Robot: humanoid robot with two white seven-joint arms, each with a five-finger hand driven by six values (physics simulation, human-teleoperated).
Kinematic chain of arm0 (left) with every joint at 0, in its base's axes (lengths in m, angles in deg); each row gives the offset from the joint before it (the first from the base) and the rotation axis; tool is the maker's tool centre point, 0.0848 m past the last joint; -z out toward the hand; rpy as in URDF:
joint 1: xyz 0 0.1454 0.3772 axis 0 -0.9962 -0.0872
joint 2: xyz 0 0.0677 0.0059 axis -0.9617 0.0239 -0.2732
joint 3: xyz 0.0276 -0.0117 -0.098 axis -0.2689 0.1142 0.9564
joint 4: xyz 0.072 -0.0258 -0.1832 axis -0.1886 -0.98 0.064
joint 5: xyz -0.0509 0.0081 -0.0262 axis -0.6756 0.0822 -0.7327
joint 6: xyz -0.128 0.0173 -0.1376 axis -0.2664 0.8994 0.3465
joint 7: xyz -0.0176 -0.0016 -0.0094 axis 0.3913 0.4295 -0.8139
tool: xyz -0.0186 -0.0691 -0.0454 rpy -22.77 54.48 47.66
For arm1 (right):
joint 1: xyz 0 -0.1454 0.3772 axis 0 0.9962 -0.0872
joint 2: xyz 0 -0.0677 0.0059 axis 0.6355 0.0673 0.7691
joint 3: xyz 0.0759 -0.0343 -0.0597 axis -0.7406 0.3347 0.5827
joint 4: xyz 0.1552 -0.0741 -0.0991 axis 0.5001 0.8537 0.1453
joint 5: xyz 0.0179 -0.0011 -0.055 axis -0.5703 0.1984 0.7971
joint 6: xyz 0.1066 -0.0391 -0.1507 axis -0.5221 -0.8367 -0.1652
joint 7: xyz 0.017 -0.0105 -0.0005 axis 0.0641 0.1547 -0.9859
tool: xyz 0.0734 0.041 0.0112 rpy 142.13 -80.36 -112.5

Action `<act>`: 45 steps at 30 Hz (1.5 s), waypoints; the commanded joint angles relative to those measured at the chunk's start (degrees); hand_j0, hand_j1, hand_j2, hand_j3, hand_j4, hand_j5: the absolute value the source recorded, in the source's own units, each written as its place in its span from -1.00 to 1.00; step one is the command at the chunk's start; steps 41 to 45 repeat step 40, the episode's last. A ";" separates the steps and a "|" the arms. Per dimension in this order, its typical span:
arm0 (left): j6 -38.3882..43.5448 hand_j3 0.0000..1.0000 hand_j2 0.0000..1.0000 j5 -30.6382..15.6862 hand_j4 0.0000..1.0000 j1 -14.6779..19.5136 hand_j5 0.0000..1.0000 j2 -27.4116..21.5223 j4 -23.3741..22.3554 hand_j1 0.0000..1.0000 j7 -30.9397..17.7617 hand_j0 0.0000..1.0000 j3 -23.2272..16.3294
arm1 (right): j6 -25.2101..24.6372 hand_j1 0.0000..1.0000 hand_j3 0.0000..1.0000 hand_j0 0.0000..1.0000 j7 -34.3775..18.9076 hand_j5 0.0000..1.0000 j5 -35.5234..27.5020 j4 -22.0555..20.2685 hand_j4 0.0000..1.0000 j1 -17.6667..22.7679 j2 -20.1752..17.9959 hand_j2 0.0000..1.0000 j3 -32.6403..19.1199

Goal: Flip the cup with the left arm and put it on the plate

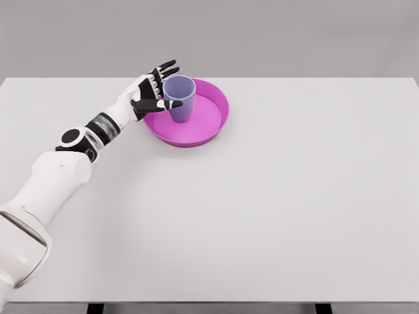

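Note:
A lilac cup (181, 97) stands upright, mouth up, on the left part of a magenta plate (208, 116) at the far middle of the table. My left hand (162, 86) is right beside the cup's left side. Its fingers (167, 67) are stretched out along the cup's far left rim. The thumb (169, 104) reaches across the cup's near lower side. The fingers look spread rather than curled around the cup. I cannot tell whether the thumb touches the cup. The right arm is out of sight.
The white table (275, 209) fills most of the view, with its far edge just behind the plate. My left forearm (98, 127) crosses the table from the lower left.

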 commanded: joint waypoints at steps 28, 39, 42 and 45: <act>0.21 1.00 1.00 -0.54 1.00 0.62 1.00 -8.92 4.76 1.00 -0.01 1.00 0.32 | 0.00 1.00 1.00 1.00 -0.01 1.00 -0.01 0.01 1.00 0.00 -0.01 1.00 0.00; -0.40 1.00 1.00 -0.45 1.00 -10.46 1.00 -45.84 50.46 1.00 -0.01 1.00 0.32 | 0.00 1.00 1.00 1.00 -0.01 1.00 -0.01 0.01 1.00 0.00 -0.01 1.00 0.00; -1.19 1.00 1.00 -0.45 1.00 -11.69 1.00 -46.10 50.73 1.00 -0.01 1.00 0.32 | 0.00 1.00 1.00 1.00 -0.01 1.00 -0.01 0.01 1.00 0.00 -0.01 1.00 0.00; -1.19 1.00 1.00 -0.45 1.00 -11.69 1.00 -46.10 50.73 1.00 -0.01 1.00 0.32 | 0.00 1.00 1.00 1.00 -0.01 1.00 -0.01 0.01 1.00 0.00 -0.01 1.00 0.00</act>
